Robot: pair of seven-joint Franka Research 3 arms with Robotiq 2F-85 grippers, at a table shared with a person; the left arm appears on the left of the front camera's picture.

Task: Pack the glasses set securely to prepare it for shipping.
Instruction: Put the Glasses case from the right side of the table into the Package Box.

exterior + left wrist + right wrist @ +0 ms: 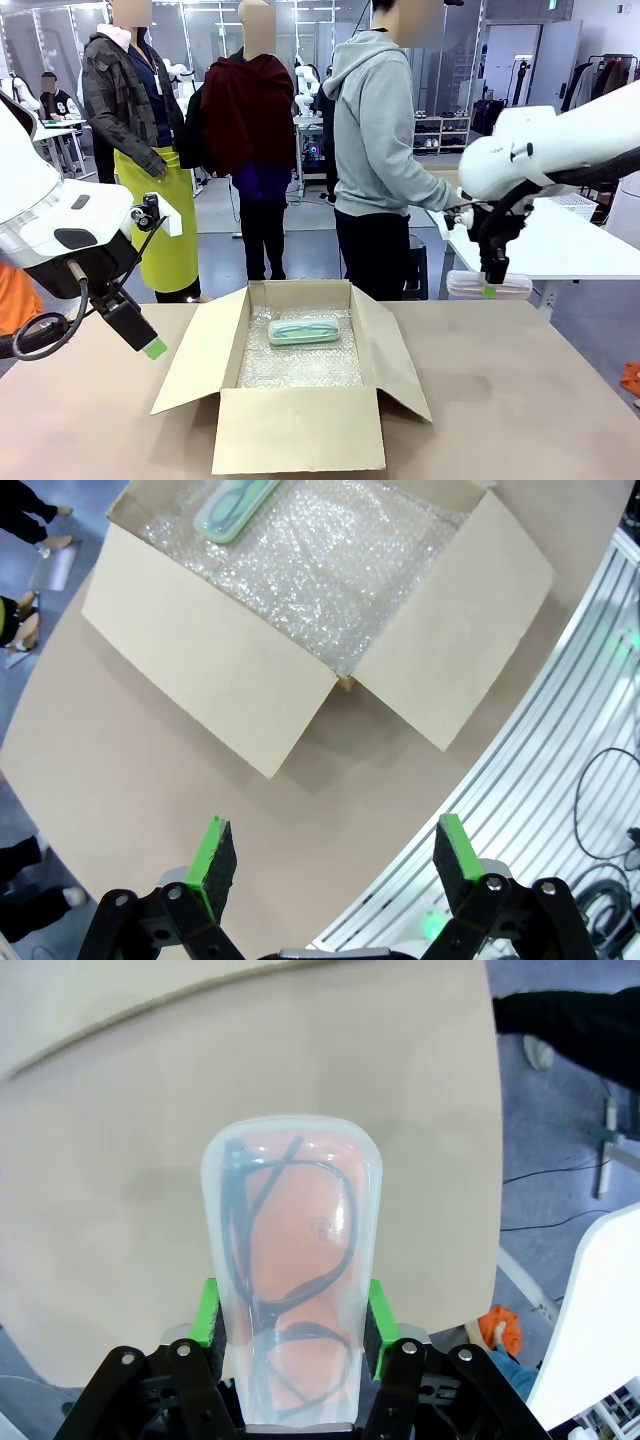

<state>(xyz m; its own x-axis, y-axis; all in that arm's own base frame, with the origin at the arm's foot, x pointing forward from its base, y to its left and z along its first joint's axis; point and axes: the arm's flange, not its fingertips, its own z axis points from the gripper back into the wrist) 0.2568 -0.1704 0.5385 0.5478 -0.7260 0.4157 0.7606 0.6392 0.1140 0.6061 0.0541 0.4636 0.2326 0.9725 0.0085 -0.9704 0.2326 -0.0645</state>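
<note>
right fingers (213, 1312) clamp the pink case (290, 1250); left fingers (214, 858) gape empty; mint case (304, 331) lies in the box (298, 442).

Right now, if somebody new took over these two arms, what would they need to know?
Left end effector: open, empty, over the tan table, left of the open brown cardboard box.
Right end effector: shut on the pale pink translucent oblong glasses case, held above the table to the right of the box.
Done: the mint green translucent oblong glasses case lies on the clear bubble wrap sheet lining the box, toward its far end.
Left: put the pink case in the box, probably cover both, then close the flaps.
</note>
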